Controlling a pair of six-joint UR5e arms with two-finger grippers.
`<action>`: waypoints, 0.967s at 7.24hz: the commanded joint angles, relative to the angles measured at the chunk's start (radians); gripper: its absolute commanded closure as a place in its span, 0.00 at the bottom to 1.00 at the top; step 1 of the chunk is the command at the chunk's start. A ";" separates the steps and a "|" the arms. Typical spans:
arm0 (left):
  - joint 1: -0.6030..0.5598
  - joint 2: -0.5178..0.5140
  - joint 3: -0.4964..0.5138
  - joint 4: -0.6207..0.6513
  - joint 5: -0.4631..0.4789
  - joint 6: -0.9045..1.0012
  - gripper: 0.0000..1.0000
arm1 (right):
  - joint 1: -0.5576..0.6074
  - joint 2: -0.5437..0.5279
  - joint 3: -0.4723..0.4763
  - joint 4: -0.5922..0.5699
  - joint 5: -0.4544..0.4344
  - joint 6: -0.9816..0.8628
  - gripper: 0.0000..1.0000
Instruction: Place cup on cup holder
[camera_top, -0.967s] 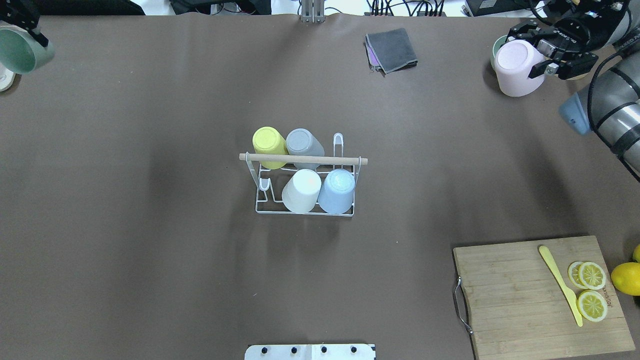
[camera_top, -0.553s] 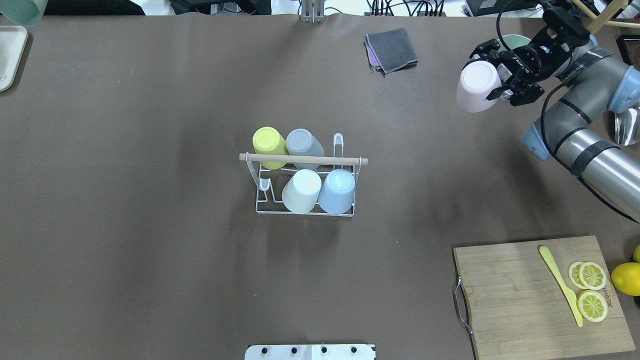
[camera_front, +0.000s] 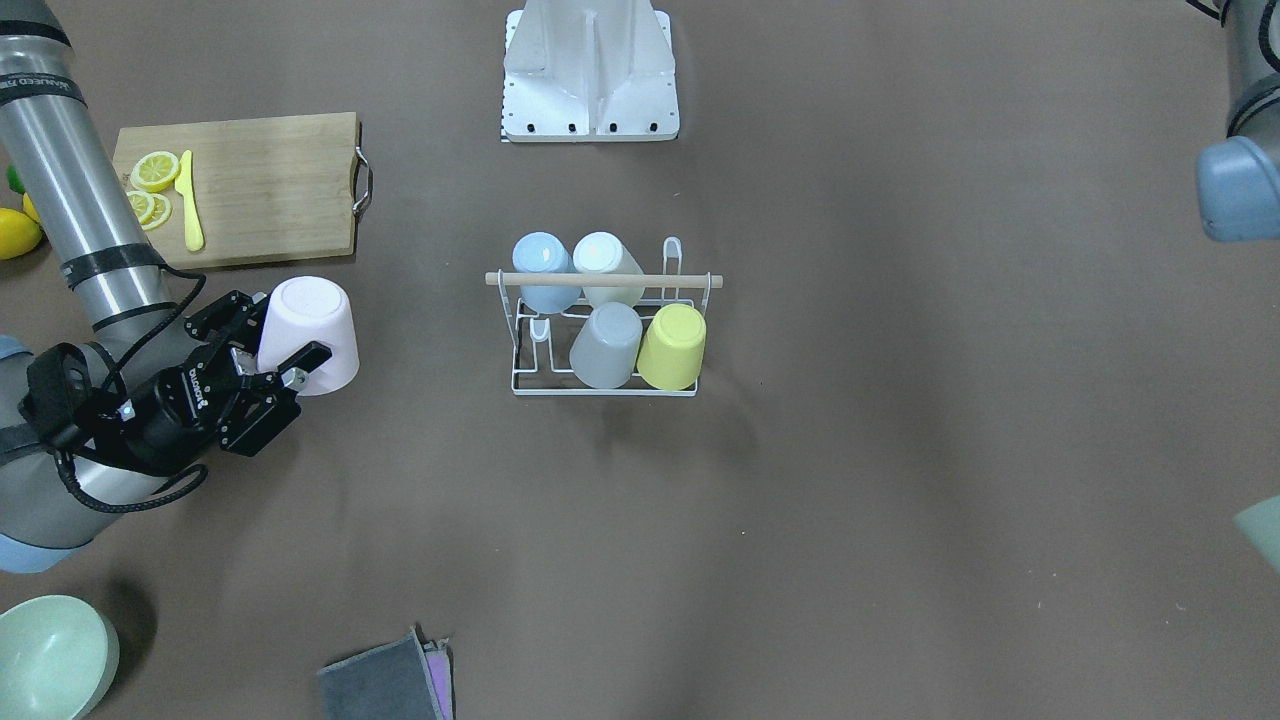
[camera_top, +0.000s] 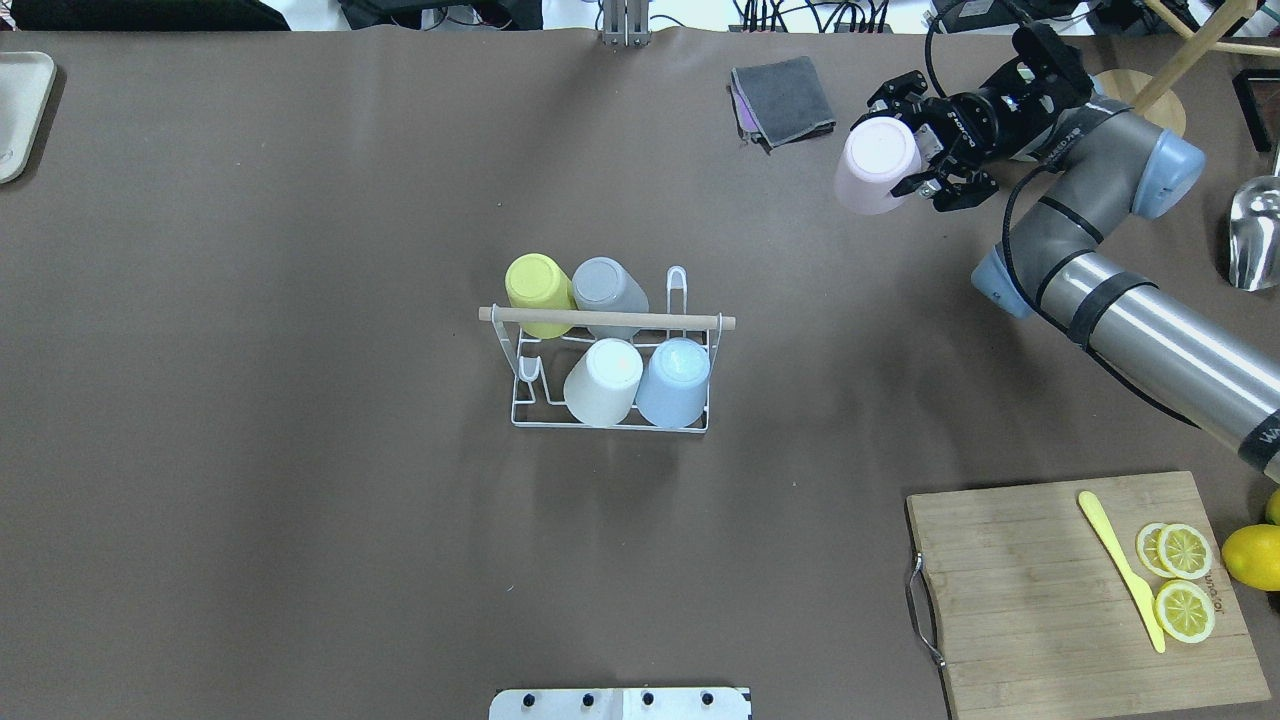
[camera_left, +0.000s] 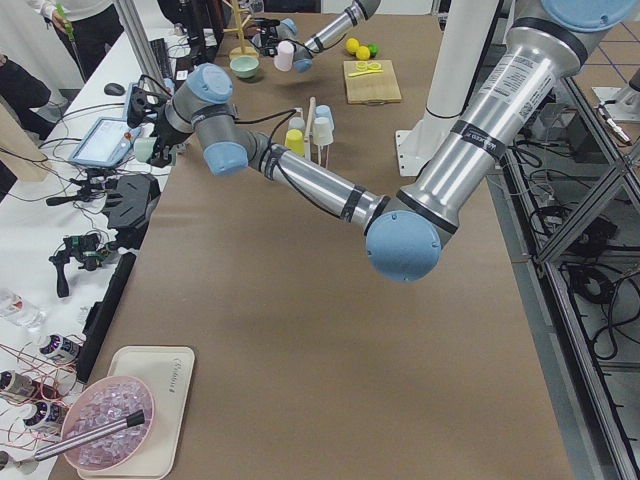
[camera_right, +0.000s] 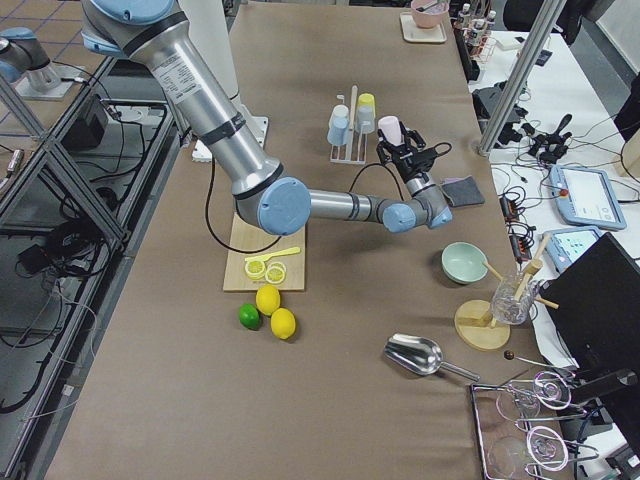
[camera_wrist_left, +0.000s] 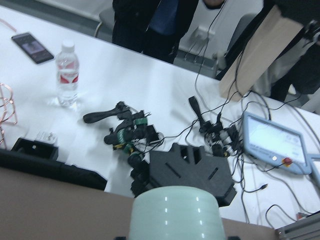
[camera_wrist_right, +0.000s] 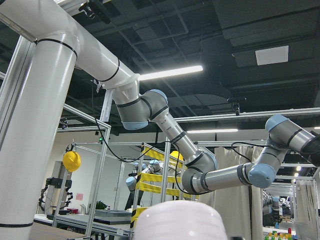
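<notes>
The white wire cup holder with a wooden rod stands mid-table and also shows in the front view. It holds a yellow, a grey, a white and a blue cup upside down. One peg at the back right and one at the front left are bare. My right gripper is shut on an upside-down pink cup, held in the air right of and beyond the holder. My left gripper is past the table's far left edge, shut on a pale green cup.
A folded grey cloth lies at the far edge near the pink cup. A cutting board with lemon slices and a yellow knife lies front right. A green bowl, a metal scoop and a white tray sit at the table's ends.
My right arm has carried the pink cup leftward, from the far right corner toward the grey cloth. My left gripper with the green cup has left the overhead view at the top left.
</notes>
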 joint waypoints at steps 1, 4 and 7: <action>0.075 0.093 -0.099 -0.261 0.187 -0.063 1.00 | -0.053 0.062 -0.060 -0.002 0.010 -0.039 0.58; 0.277 0.154 -0.165 -0.417 0.564 -0.055 1.00 | -0.117 0.125 -0.113 -0.004 0.040 -0.082 0.58; 0.539 0.137 -0.162 -0.454 0.955 0.020 1.00 | -0.153 0.187 -0.143 -0.060 0.030 -0.124 0.58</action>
